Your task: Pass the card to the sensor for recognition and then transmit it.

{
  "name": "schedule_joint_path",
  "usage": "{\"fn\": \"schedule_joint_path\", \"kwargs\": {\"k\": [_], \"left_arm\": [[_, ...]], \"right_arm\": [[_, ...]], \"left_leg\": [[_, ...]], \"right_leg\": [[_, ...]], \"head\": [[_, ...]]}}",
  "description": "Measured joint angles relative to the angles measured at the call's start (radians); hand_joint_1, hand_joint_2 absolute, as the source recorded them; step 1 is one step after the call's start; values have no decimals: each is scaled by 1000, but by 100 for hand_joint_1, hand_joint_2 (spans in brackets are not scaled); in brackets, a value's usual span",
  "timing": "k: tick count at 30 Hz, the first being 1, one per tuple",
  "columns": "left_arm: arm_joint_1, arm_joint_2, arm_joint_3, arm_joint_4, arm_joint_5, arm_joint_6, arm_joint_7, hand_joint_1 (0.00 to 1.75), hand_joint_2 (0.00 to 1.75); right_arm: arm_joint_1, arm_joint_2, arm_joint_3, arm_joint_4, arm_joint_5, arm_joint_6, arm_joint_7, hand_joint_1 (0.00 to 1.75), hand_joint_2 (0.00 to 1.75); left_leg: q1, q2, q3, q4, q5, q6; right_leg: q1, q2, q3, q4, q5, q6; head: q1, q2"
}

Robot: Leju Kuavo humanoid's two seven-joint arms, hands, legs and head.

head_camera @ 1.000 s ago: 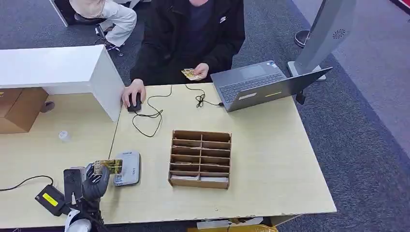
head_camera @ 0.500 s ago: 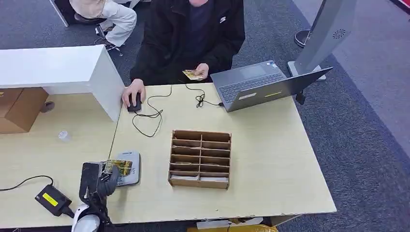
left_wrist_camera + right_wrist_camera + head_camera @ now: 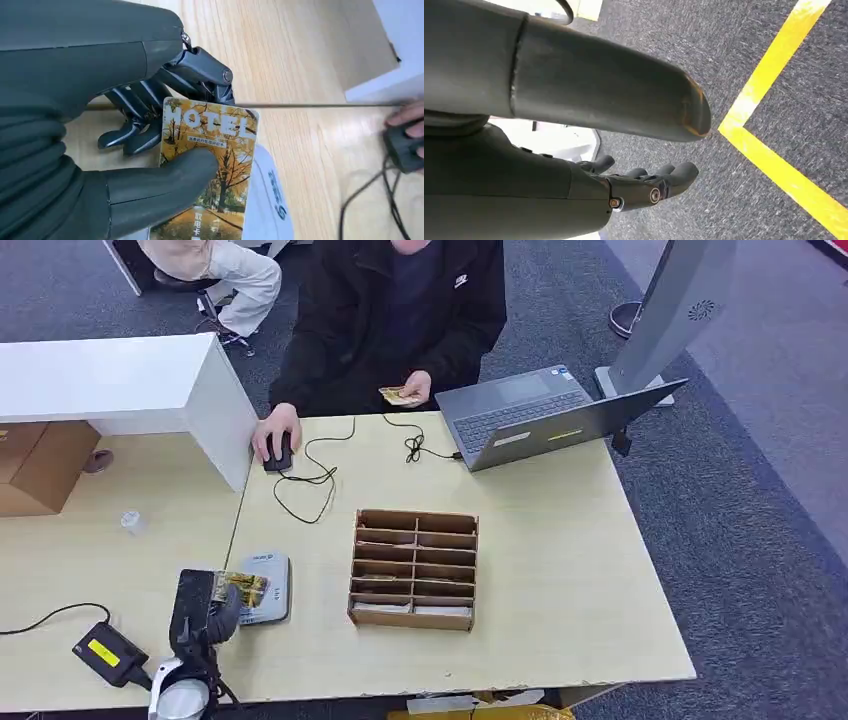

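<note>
My left hand [image 3: 206,608] pinches a yellow hotel card [image 3: 243,586] between thumb and fingers at the table's front left. The card [image 3: 210,165], printed with autumn trees and the word HOTEL, hangs over the left edge of the grey-white card sensor [image 3: 266,586]. In the left wrist view the sensor [image 3: 267,200] lies just beneath the card. My right hand [image 3: 644,186] hangs over the grey carpet with its fingers loosely apart and nothing in it.
A brown wooden slot rack [image 3: 414,568] stands right of the sensor. A person in black sits across the table, one hand on a mouse [image 3: 278,453], the other holding a card [image 3: 399,395]. A laptop [image 3: 545,418], a white box [image 3: 120,385] and a black adapter [image 3: 103,653] sit around.
My left hand has carried the card rightward farther over the sensor's left edge, then settled slightly lower. The person and the other objects stay put.
</note>
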Motion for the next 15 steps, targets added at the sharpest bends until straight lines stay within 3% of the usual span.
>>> {"fn": "schedule_joint_path", "kwargs": {"k": [15], "left_arm": [[-58, 39, -68, 45, -287, 64, 103, 175, 175]], "right_arm": [[0, 0, 0, 0, -4, 0, 1, 0, 0]], "left_leg": [[0, 0, 1, 0, 0, 0]], "right_leg": [[0, 0, 1, 0, 0, 0]], "head": [[0, 0]]}}
